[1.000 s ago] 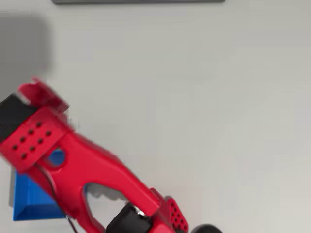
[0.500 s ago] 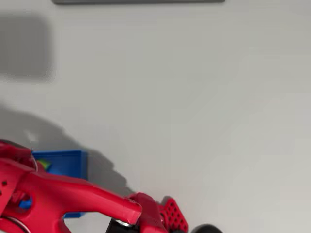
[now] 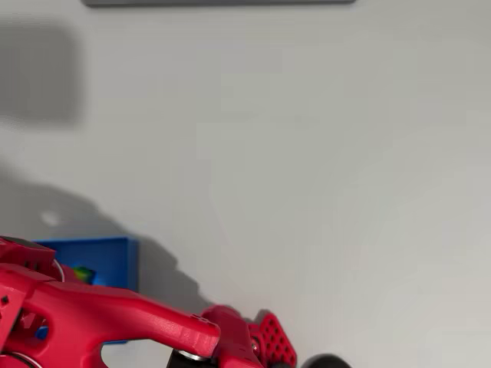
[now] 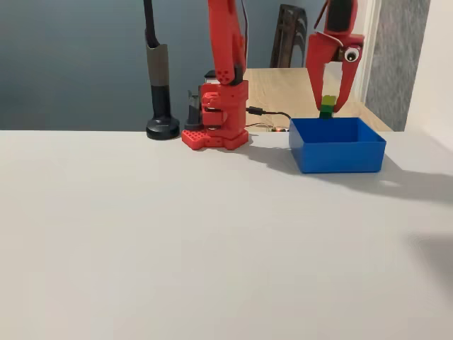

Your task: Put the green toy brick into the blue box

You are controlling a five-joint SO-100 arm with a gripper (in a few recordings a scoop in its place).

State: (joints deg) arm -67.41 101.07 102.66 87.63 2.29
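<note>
In the fixed view the gripper hangs over the blue box, fingertips close together. The green toy brick sits between the fingertips, seemingly loose, just above the box rim; contact is unclear.

The arm is bright red, its gripper red too, with a white-and-black googly eye on one finger. The green toy brick is lime green with a darker green side. The blue box is bright blue. The table is pale grey-white. At upper left of the fixed view stands a black stand with a tan-grey sleeve.
</note>
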